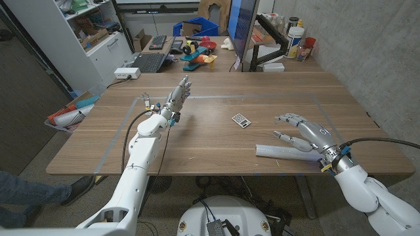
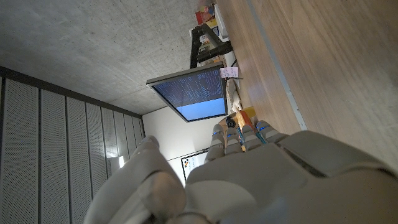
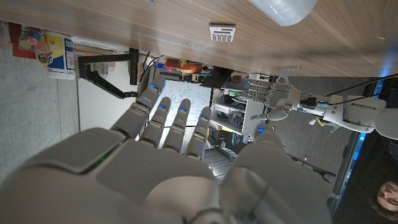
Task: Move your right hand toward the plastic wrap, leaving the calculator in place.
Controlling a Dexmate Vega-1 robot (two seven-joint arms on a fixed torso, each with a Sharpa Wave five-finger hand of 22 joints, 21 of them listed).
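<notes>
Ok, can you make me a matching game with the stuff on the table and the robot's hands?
Things:
1. calculator
2. plastic wrap
3. left hand
4. right hand

Where or how:
A. raised over the left part of the table, fingers pointing away from the robot
B. a pale roll lying near the table's front edge
C. small, lying alone near the middle of the table
D. open, fingers spread, just over the roll

Pairs: 1-C, 2-B, 3-A, 4-D
</notes>
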